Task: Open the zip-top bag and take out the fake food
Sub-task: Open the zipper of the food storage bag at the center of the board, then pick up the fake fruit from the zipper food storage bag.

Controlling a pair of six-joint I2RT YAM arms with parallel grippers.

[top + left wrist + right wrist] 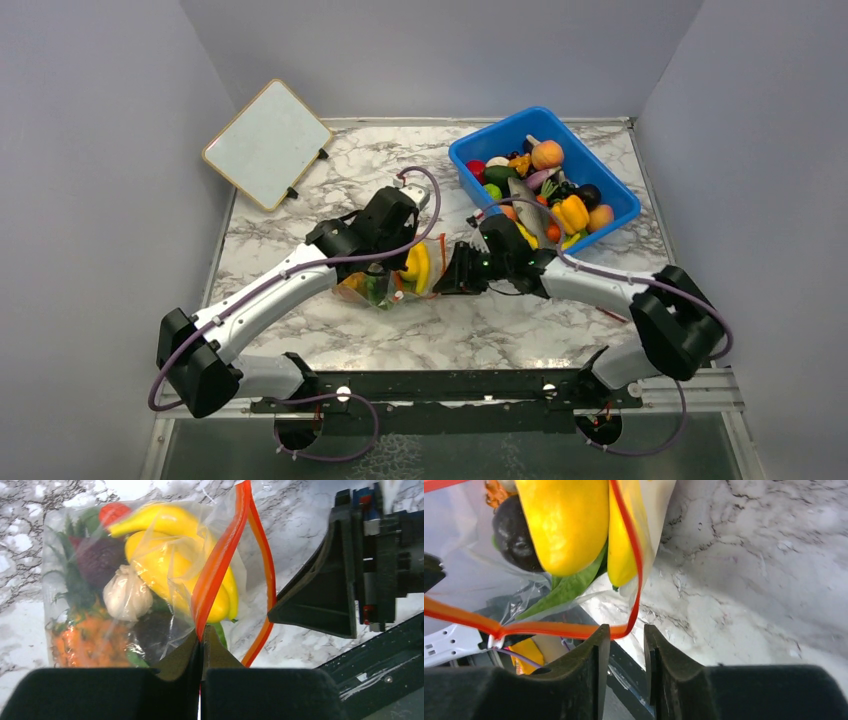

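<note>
Mouth of the bag (150, 555) gapes!
Left fingers (175, 662) pinch one side of the zip strip (220, 562) as an anchor; right fingers (589, 655), narrowly parted, clamp nothing.

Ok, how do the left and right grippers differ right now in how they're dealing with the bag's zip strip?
Jaws: the left gripper is shut tight; the right gripper shows a clear gap between its fingers.
Hold: the left gripper pinches one side of the red zip strip of the zip-top bag; the right gripper clamps nothing, and the strip's other side just passes its fingertips.
Shared: both sit at the bag's parted mouth.
</note>
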